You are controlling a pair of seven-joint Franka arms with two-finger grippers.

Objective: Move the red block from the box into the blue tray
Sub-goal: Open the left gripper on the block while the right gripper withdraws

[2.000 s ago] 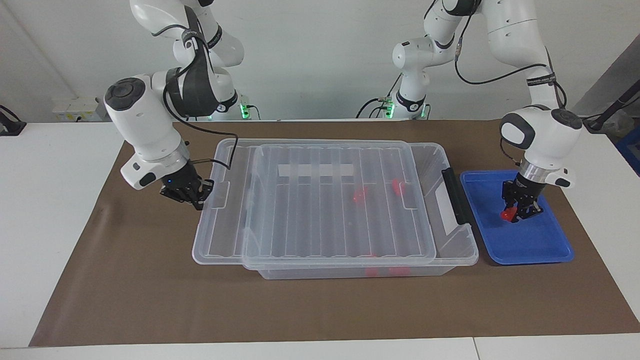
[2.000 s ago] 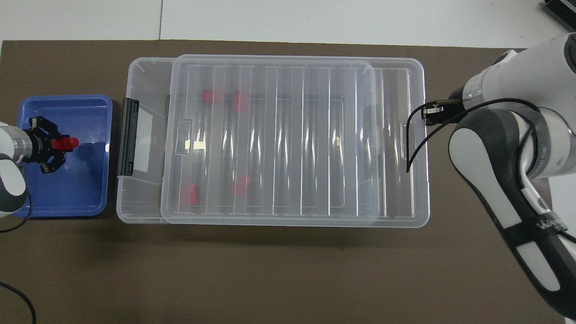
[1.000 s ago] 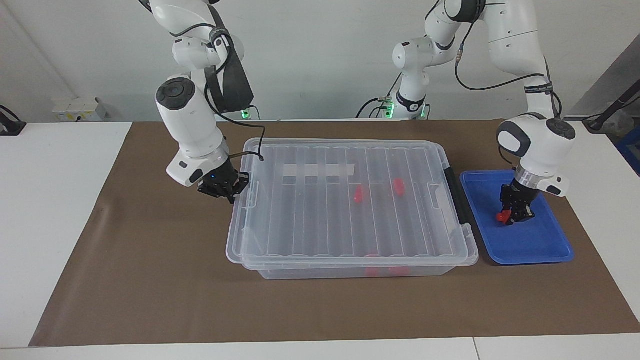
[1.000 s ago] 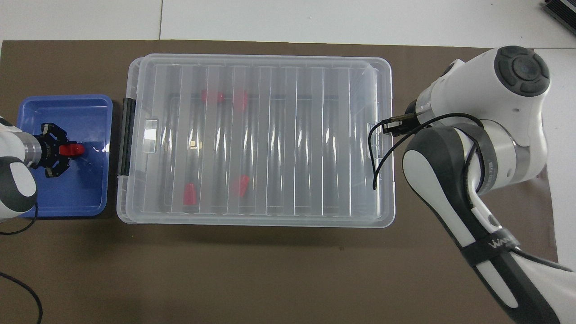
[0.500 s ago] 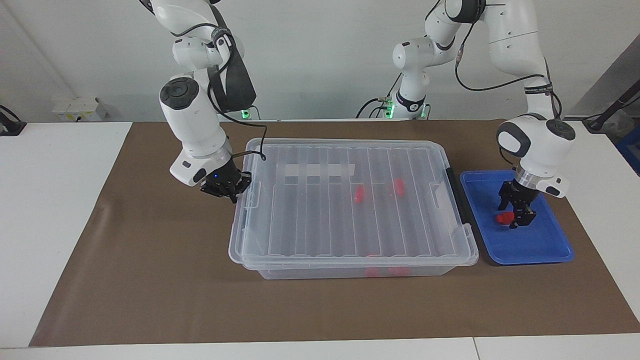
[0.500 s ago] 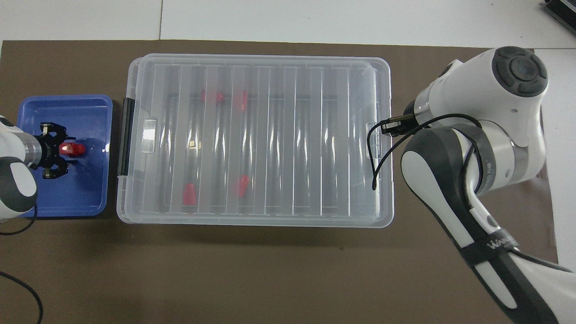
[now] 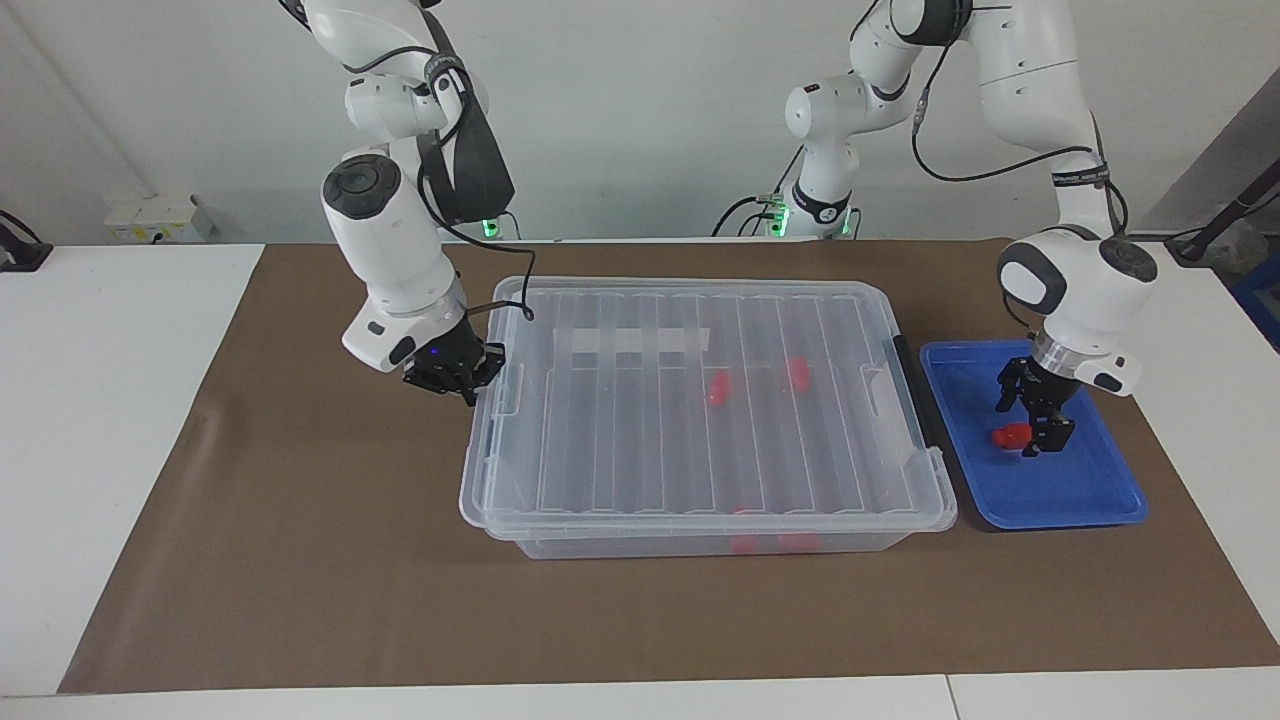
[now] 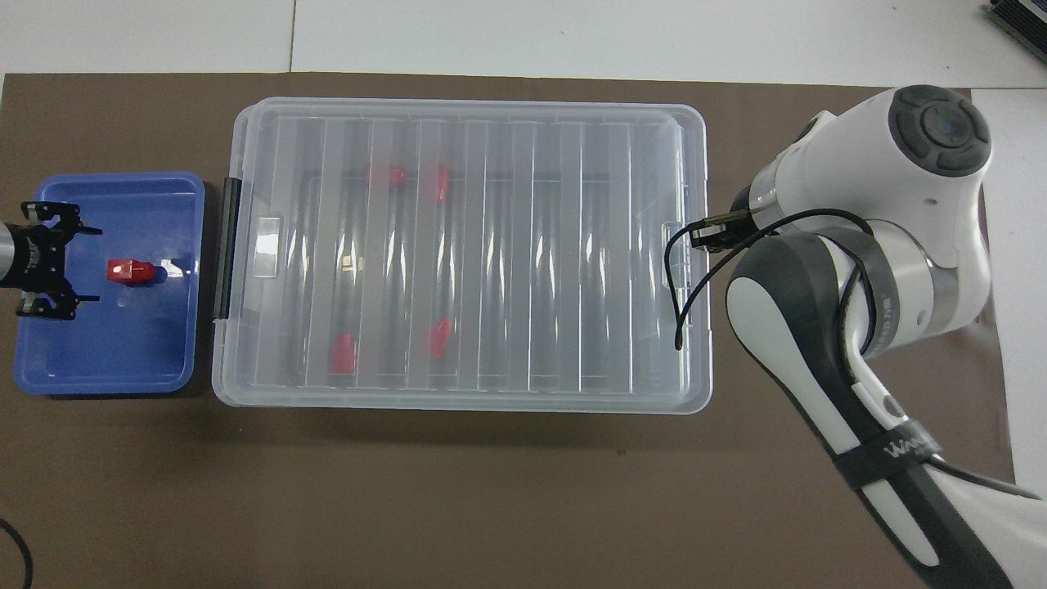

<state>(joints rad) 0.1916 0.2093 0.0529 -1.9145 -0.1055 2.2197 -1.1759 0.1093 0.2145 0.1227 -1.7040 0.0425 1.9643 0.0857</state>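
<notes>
A red block (image 7: 1010, 435) lies free on the floor of the blue tray (image 7: 1080, 505), also seen in the overhead view (image 8: 131, 272) in the tray (image 8: 106, 368). My left gripper (image 7: 1040, 425) hangs open just above the tray beside the block, not touching it; from above (image 8: 51, 260) its fingers are spread wide. The clear box (image 7: 700, 542) has its ribbed lid (image 7: 650, 420) fully over it. Several more red blocks (image 8: 386, 175) show through the lid. My right gripper (image 7: 458, 377) is at the lid's end tab (image 8: 672, 245), shut on it.
The box's black handle (image 7: 912, 395) faces the blue tray, a narrow gap apart. Everything stands on a brown mat (image 7: 300, 560) on a white table. The right arm's forearm and cable (image 8: 818, 327) hang over the mat by the box's end.
My right gripper slid the lid toward the left arm's end until it covered the box. My left gripper lowered the red block into the tray, opened, and rose off it.
</notes>
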